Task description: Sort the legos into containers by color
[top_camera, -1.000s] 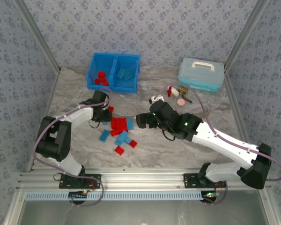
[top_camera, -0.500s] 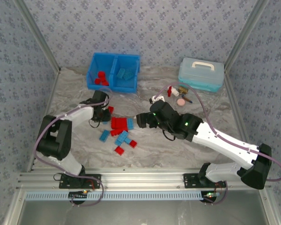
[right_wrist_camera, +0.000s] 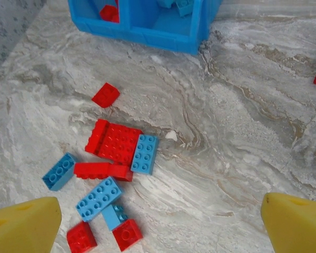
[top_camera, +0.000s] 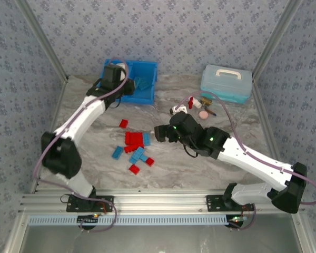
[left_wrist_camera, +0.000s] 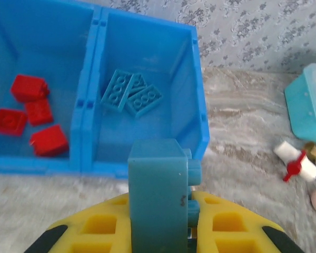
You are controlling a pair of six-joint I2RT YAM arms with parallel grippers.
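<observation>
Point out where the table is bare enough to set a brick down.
Bare: the marble between the bin and the pile, right of the lone red brick; also the strip between the pile and the near rail. Crowded: the pile itself, and the bottle clutter by the teal box.

Top external looks down from behind the arms (top_camera: 242, 155) over the desk (top_camera: 174, 168). Left wrist, close, faces the blue bin (left_wrist_camera: 42, 163) past the brick (left_wrist_camera: 155, 195) in its fingers (left_wrist_camera: 226, 232); right wrist, farther back, sees bricks (right_wrist_camera: 118, 142) between its fingers (right_wrist_camera: 26, 224), the same bin (right_wrist_camera: 163, 37) ahead.
</observation>
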